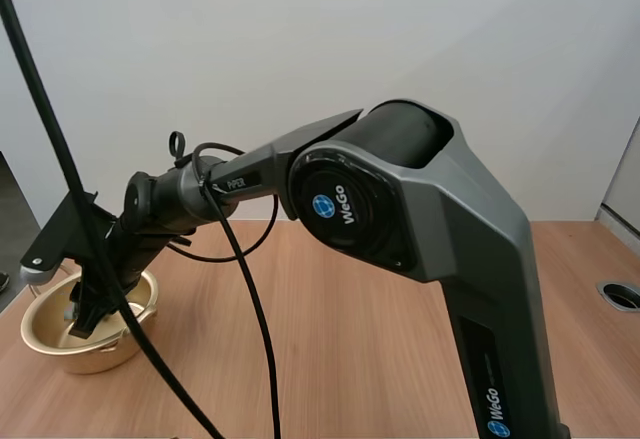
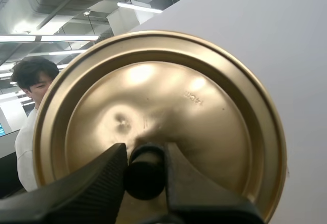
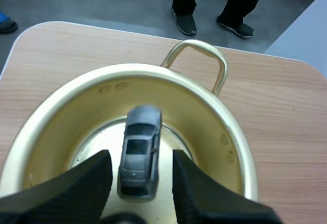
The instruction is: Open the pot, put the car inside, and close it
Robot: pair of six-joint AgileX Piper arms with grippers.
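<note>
The left fingers (image 2: 97,183) are closed tightly on the black knob (image 2: 145,175) of the lid (image 2: 204,106). They hold it up in the air, with its golden top turned toward the wrist camera.

The pot (image 1: 45,339) stands open on the worktop (image 1: 350,349) at the lower left of the high view. The right arm reaches from the lower right across and down into it. In the right wrist view the car (image 3: 139,142) is inside the pot and, as far as I can judge, is still dropping towards the bottom. The right fingers (image 3: 82,183) stand open on both sides of it with a small gap on each side, so they do not grip it.

I judge that the step in hand is to take the right fingers out. It is better to lift them straight up, open as they are, so that no finger drags or tips the car. They should pass above the rim (image 3: 225,132) before the arm moves sideways, and they should avoid the handle (image 3: 204,50). Only after this should the lid come over the pot. It probably must be turned level and centred on the rim, then lowered slowly before the knob is released.
</note>
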